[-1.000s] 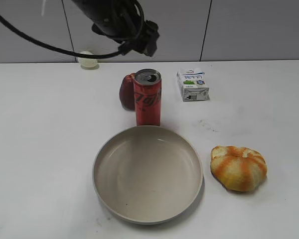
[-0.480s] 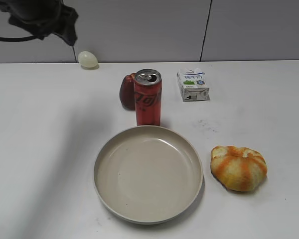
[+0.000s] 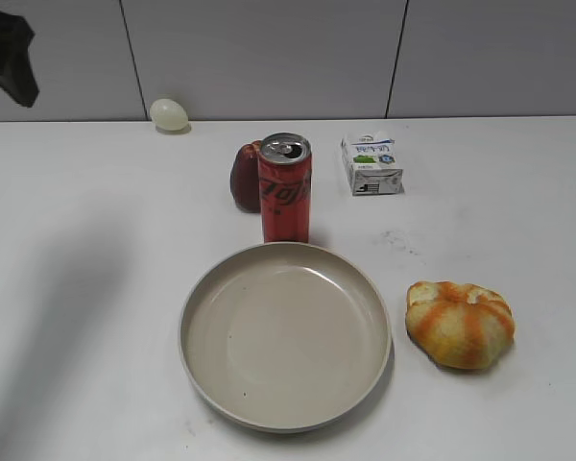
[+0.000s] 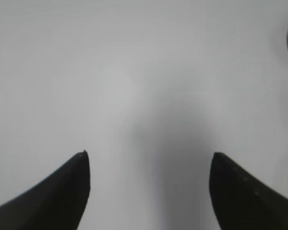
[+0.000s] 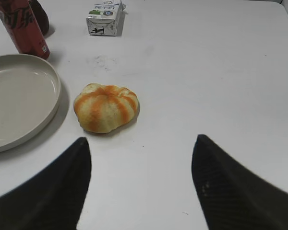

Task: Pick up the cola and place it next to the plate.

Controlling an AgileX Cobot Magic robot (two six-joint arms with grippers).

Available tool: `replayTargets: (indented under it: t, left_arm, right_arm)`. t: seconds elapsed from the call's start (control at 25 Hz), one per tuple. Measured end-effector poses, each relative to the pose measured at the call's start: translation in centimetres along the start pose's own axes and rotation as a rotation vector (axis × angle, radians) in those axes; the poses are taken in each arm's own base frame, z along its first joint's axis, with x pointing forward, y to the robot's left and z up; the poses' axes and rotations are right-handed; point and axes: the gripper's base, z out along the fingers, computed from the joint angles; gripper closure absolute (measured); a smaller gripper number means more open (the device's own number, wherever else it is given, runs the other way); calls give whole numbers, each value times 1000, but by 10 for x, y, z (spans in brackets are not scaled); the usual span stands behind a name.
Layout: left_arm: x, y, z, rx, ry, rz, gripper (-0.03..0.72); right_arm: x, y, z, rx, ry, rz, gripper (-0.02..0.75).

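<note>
The cola (image 3: 285, 188), a tall slim red can with a silver top, stands upright just behind the far rim of the beige plate (image 3: 204, 288). Both show at the left of the right wrist view, the cola (image 5: 21, 26) and the plate (image 5: 52, 79). My left gripper (image 4: 149, 154) is open and empty over bare white table; part of the left arm shows at the top left corner of the exterior view (image 3: 8, 56), far from the cola. My right gripper (image 5: 141, 139) is open and empty, high over the table in front of the orange bun.
A dark red fruit (image 3: 244, 177) stands against the cola's left side. A white-and-blue carton (image 3: 372, 163) lies to the right behind it. An orange-striped bun (image 3: 460, 323) sits right of the plate. A pale egg (image 3: 169, 114) lies by the back wall.
My left arm has swung away from above the cola to the far left and nearly out of the exterior view. The cola and the other things have not moved.
</note>
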Motion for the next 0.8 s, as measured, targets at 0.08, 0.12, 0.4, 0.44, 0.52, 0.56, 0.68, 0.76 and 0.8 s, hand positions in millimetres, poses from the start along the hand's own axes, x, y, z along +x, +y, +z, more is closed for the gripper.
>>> replayTargets:
  t: [0.08,0.12,0.4,0.44,0.52,0.56,0.68,0.76,0.8]
  left_arm:
    - [17,6,-4,-9,14,-19,99]
    - [25,6,-10,-13,10,-22,99]
    - [101,-2,-38,-14,9,-24,99]
    - [113,-4,-40,-12,7,-25,99]
    - [137,-7,-44,0,4,-32,99]
    - [148,-9,-44,6,3,-36,99]
    - [181,-13,-45,17,-11,-43,99]
    - [202,-15,-45,16,-23,-43,99]
    - [211,-16,-43,16,-23,-43,99]
  right_arm:
    - [0,0,0,0,0,0,206]
    - [0,0,0,0,0,0,206]
    - [0,0,0,0,0,0,206]
    - [0,0,0,0,0,0,206]
    - [0,0,0,0,0,0,206]
    - [0,0,0,0,0,0,206]
    - [0,0,0,0,0,0,206]
    - [0,0,0,0,0,0,206]
    - [0,0,0,0,0,0,206]
